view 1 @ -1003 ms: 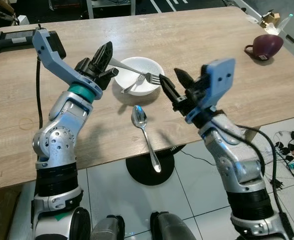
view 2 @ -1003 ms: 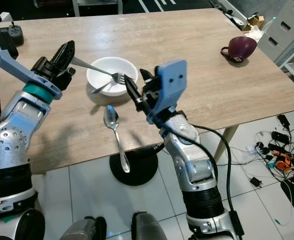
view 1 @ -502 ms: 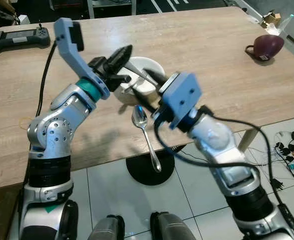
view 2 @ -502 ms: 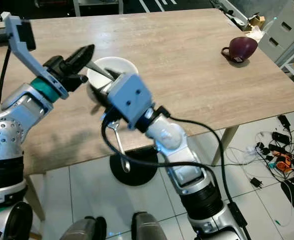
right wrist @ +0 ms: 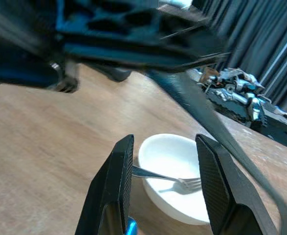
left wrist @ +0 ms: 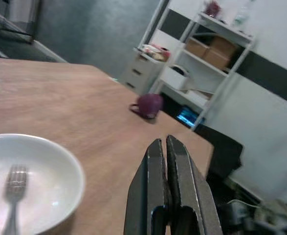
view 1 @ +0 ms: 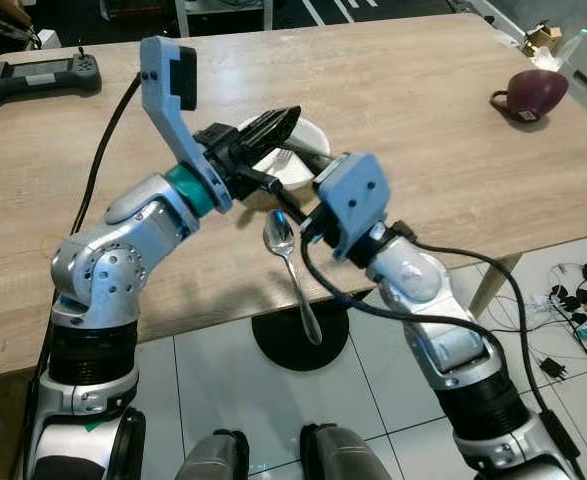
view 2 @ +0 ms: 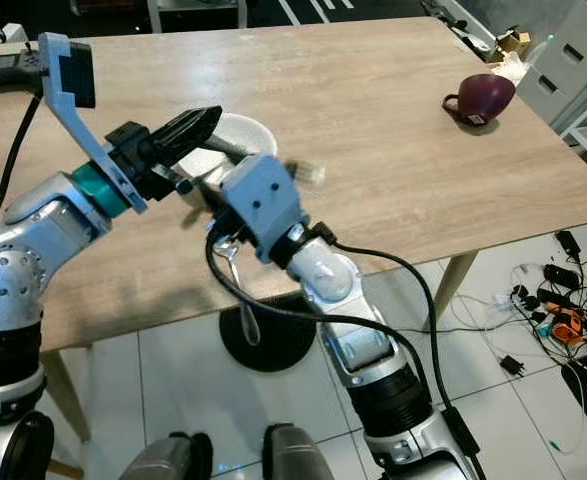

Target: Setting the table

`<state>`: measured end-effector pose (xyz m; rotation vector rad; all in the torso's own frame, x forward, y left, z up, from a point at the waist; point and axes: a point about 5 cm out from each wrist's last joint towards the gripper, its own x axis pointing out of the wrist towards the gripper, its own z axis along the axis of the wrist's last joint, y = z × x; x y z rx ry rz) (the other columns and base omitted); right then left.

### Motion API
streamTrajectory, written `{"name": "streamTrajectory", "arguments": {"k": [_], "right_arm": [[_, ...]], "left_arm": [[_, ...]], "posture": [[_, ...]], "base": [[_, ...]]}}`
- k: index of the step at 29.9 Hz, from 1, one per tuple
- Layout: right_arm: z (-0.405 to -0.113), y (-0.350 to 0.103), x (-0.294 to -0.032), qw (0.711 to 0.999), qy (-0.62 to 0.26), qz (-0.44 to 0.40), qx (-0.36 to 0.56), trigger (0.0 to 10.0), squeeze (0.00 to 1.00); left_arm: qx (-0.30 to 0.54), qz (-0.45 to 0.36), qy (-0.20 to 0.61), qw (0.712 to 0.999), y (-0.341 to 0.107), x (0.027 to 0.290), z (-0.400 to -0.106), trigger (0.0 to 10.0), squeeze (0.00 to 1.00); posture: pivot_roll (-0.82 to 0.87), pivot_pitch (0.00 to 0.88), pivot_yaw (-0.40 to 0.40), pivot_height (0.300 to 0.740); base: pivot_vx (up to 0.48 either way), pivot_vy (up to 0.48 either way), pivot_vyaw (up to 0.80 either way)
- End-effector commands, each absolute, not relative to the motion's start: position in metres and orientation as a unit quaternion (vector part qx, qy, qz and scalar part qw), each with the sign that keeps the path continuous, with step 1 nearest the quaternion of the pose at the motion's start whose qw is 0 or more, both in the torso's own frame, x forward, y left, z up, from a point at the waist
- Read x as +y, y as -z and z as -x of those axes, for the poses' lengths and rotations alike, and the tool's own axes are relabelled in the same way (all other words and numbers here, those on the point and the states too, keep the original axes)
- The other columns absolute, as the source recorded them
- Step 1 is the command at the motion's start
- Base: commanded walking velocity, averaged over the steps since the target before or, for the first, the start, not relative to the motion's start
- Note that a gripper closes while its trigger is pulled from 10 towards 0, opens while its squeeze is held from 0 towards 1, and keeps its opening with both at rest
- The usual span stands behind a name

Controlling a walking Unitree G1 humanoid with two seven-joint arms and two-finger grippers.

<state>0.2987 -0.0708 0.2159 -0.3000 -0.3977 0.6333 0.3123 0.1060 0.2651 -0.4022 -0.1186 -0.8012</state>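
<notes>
A fork is seen lying in the white bowl. The left gripper is pressed closed above it; the right gripper, spread wide, is held at the bowl's near right side above the tabletop.

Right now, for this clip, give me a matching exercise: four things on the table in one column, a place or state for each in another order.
Things:
1. fork
2. spoon
3. purple mug
4. left gripper

Places or states:
A. far right side of the table
B. lying in the white bowl
C. fingers closed together
D. near edge, handle overhanging

Pairs: 1-B, 2-D, 3-A, 4-C
</notes>
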Motion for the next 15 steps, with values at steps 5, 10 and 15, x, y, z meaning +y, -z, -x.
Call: {"name": "streamTrajectory", "arguments": {"k": [5,10,15], "right_arm": [[-0.291,-0.223,-0.077,0.913,-0.320,0.133,-0.214,10.0,0.00],[-0.285,-0.219,-0.078,0.906,-0.341,0.140,-0.209,10.0,0.00],[-0.285,-0.216,-0.079,0.905,-0.341,0.149,-0.207,10.0,0.00]], "left_arm": [[-0.044,0.188,0.317,0.929,-0.251,0.120,-0.325,10.0,0.00],[-0.048,0.190,0.280,0.940,-0.251,0.129,-0.329,10.0,0.00],[-0.050,0.194,0.293,0.935,-0.253,0.129,-0.326,10.0,0.00]], "posture": [[-0.12,0.080,0.011,0.740],[-0.12,0.081,0.012,0.740],[-0.12,0.081,0.012,0.740]], "base": [[0.000,0.000,0.00],[0.000,0.000,0.00],[0.000,0.000,0.00]]}}
